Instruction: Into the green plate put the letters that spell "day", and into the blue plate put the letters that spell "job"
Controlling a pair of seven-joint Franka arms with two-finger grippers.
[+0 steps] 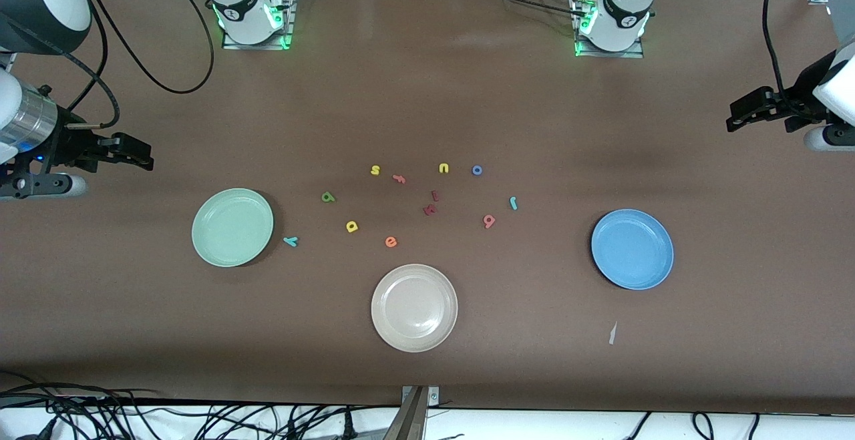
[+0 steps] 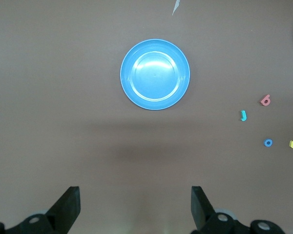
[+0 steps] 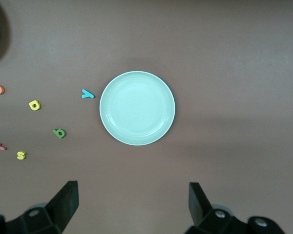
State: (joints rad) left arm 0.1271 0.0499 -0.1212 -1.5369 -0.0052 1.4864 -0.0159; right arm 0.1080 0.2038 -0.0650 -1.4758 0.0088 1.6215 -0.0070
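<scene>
- The green plate (image 1: 232, 227) sits on the brown bench (image 1: 427, 93) toward the right arm's end, with nothing in it.
- The blue plate (image 1: 632, 249) sits toward the left arm's end, also holding nothing.
- A beige plate (image 1: 414, 307) lies between them, nearer the front camera.
- All letters lie loose on the bench between the green and blue plates.
- The teal "y" (image 1: 290, 241) is just beside the green plate; the yellow "a" (image 1: 352, 226) and the dark green "d" (image 1: 327, 196) lie near it, toward the middle.
- The blue "o" (image 1: 477, 170), the teal "j" (image 1: 513, 203) and the salmon-pink "b" (image 1: 489, 221) lie on the side toward the blue plate.
- Among them are a yellow "s" (image 1: 375, 170), a pink "f" (image 1: 399, 178), a yellow "u" (image 1: 443, 168), an orange "e" (image 1: 391, 242) and 2 dark red pieces (image 1: 431, 205).
- The right gripper (image 1: 137, 155) hangs over the bench at the right arm's end, jaws spread, holding nothing.
- The left gripper (image 1: 738, 114) hangs over the left arm's end, jaws spread and bare too.
</scene>
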